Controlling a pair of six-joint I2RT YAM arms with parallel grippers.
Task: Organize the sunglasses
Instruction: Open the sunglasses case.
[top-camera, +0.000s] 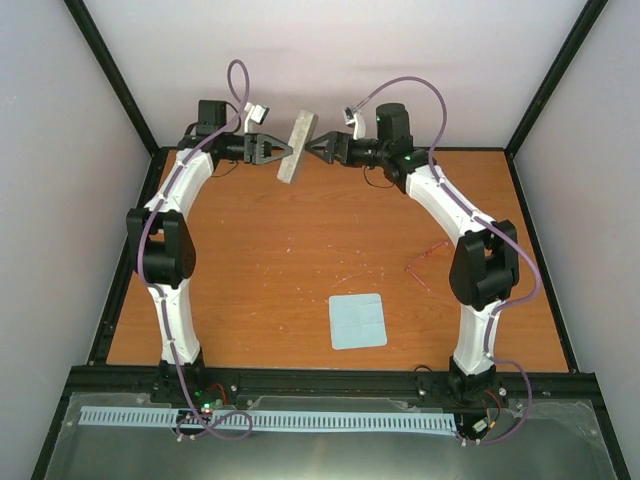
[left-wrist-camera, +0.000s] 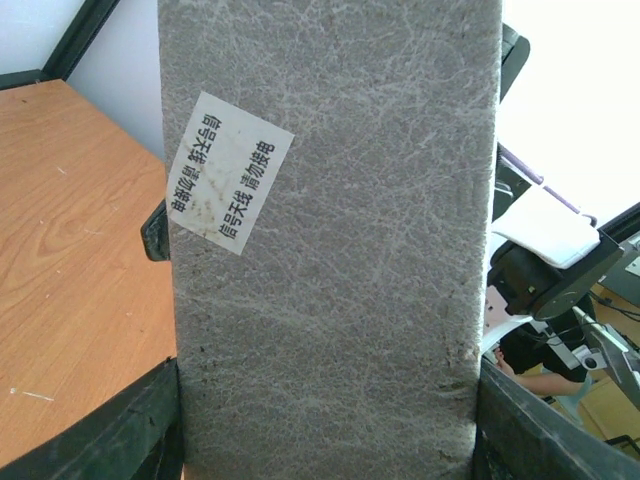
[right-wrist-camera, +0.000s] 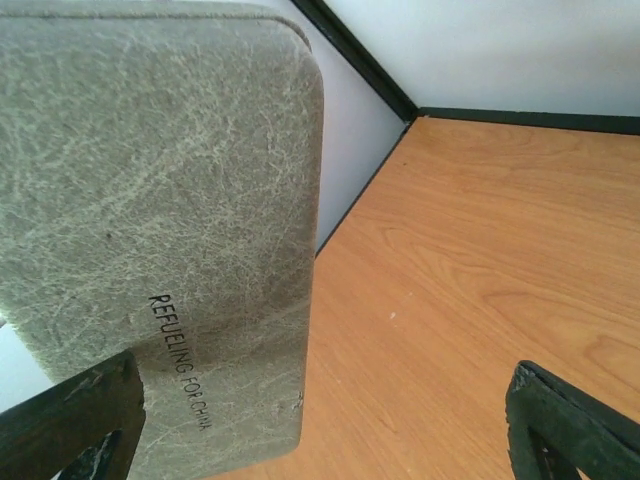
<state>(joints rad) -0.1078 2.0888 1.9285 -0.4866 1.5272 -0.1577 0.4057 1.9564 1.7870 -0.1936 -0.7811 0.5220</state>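
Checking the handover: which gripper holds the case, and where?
The left gripper clamps the case across its width, at the long edges; the right gripper is open beside it.

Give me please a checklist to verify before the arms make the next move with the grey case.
1. Left gripper clamps the grey case: ok, its fingers sit against both sides.
2. Right gripper also has a hold: not ok, its jaws are open and one finger is well clear of the case.
3. Case open to receive the sunglasses: not ok, it looks like one shut slab.
4. Sunglasses free on the table: ok, nothing lies on them.
5. Sunglasses folded: cannot tell, too thin in the top view.
6. Blue cloth apart from the sunglasses: ok.
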